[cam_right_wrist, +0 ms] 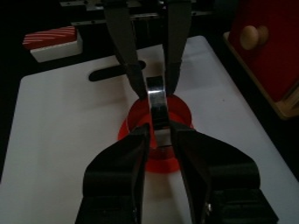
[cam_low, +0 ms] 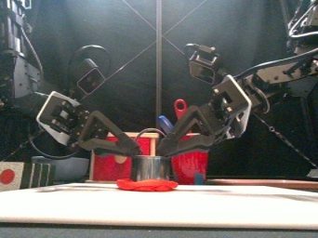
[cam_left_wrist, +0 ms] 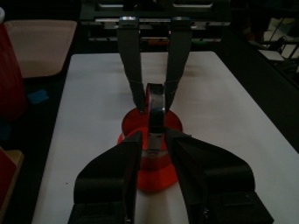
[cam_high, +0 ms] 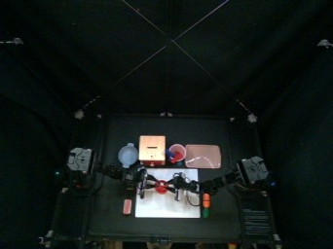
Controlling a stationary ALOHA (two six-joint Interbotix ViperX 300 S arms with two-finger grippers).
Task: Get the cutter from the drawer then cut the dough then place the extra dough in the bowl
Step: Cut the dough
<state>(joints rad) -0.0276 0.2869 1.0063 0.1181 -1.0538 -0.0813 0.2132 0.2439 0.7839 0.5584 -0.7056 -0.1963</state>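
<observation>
Left tool and right tool meet nose to nose over the middle of the white cutting board. Each has its jaws drawn in narrow and pinched on the round metal cutter from opposite sides, the left one from 9 o'clock and the right one from 3 o'clock. The cutter stands upright on the red dough, a flat piece lying on the board and showing past the metal rim all round.

The board lies at the 6 o'clock side of the desk. Behind it, at 12 o'clock, stands the wooden box. I cannot tell from where I stand how far its drawer is pushed in. The blue-grey bowl sits just beside the box at about 10 o'clock from the board. The red cup is on the box's other side, and the pink tray lies beyond the cup at about 2 o'clock. A red-and-white striped toy lies off the board's edge at 9 o'clock.
</observation>
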